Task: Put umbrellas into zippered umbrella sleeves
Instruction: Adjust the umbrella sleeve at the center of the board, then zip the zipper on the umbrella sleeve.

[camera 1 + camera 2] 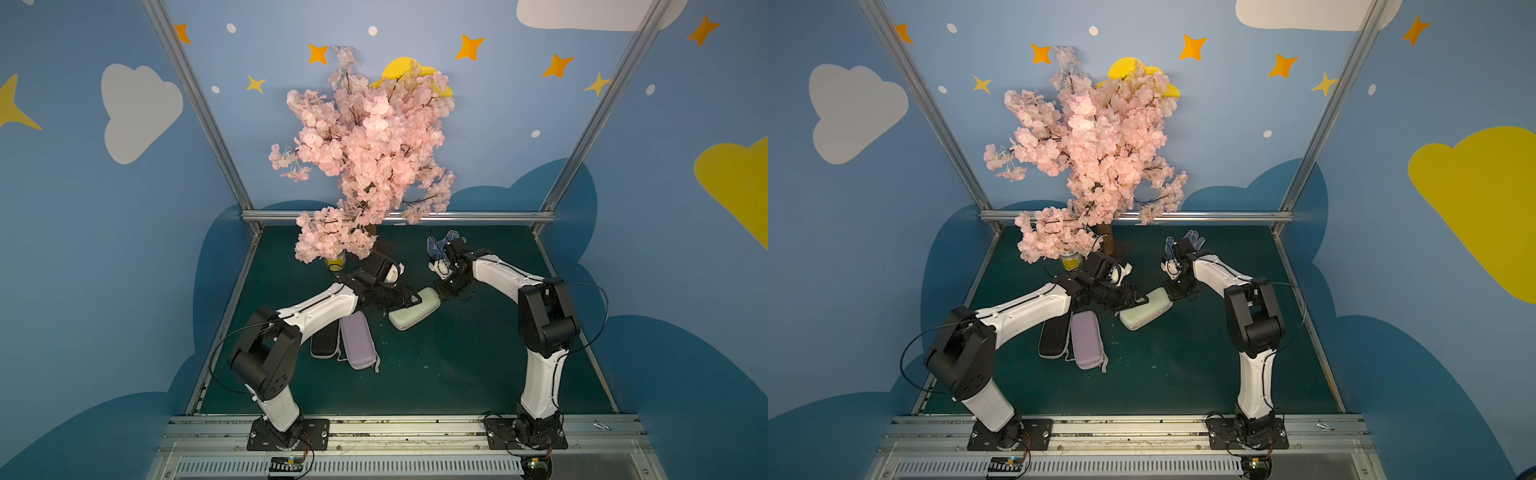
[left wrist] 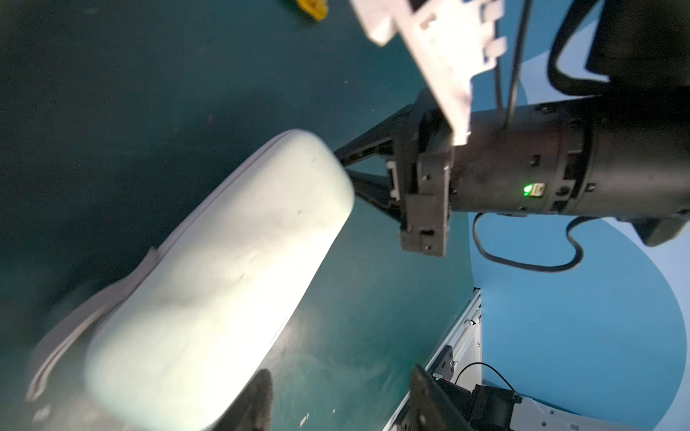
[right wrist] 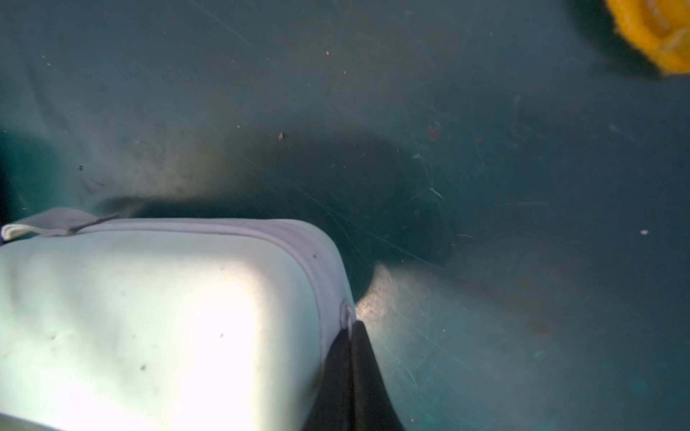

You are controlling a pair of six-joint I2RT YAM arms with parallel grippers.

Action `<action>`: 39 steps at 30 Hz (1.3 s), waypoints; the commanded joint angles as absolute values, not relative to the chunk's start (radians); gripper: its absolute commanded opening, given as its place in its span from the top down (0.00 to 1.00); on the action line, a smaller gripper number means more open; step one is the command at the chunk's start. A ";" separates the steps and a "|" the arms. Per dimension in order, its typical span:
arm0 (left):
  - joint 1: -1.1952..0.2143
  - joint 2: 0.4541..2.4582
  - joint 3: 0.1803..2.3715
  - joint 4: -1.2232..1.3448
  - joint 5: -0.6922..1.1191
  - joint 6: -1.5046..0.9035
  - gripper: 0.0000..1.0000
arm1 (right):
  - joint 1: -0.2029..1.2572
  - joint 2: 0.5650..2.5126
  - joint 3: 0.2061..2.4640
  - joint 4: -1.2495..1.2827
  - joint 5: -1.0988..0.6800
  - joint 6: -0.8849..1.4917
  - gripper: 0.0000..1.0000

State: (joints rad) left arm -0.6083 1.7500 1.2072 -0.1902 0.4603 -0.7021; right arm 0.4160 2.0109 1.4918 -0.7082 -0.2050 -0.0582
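right gripper (image 3: 351, 373) pinched together, matte black tips against the zip edge at one rounded end of the smooth, hard off-white sleeve (image 3: 168, 317), flat on the scratched green mat (image 3: 485, 186), left gripper (image 1: 409, 298) alongside it, grip impossible to tell, black sleeve (image 1: 324, 343) and lavender sleeve (image 1: 357, 340) nearby.

Light falls from overhead. The blossom tree (image 1: 365, 153) glows brightest in the middle of both top views, while the green mat (image 1: 457, 365) in the lower half stays dim. The frame posts (image 1: 195, 104) splay toward the upper corners, wide-lens fashion. In both wrist views the off-white sleeve (image 3: 168, 328) burns out to white glare. It looks soft and smeared from the left wrist and casts a dark shadow on the mat.
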 commanded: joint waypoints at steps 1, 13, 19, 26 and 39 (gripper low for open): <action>-0.620 1.874 1.235 -0.098 0.561 -0.682 0.54 | 0.420 2.025 1.522 -0.732 -0.248 -0.058 1.00; -0.589 2.084 1.300 -0.083 0.580 -0.715 0.62 | 0.419 2.031 1.513 -0.707 -0.314 -0.007 1.00; -0.529 2.135 1.245 -0.032 0.524 -0.740 0.65 | 0.422 2.008 1.453 -0.683 -0.311 0.013 1.00; -0.521 2.108 1.232 0.049 0.607 -0.822 0.65 | 0.428 1.986 1.408 -0.668 -0.297 0.017 1.00; -0.481 1.963 1.394 -0.233 0.516 -0.554 0.26 | 0.396 1.973 1.391 -0.680 -0.290 0.028 1.00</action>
State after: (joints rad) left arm -0.5247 1.9121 1.3540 -0.1425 0.5785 -0.6468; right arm 0.4099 1.9930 1.3762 -0.6521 -0.2970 0.0216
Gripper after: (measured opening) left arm 0.709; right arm 0.042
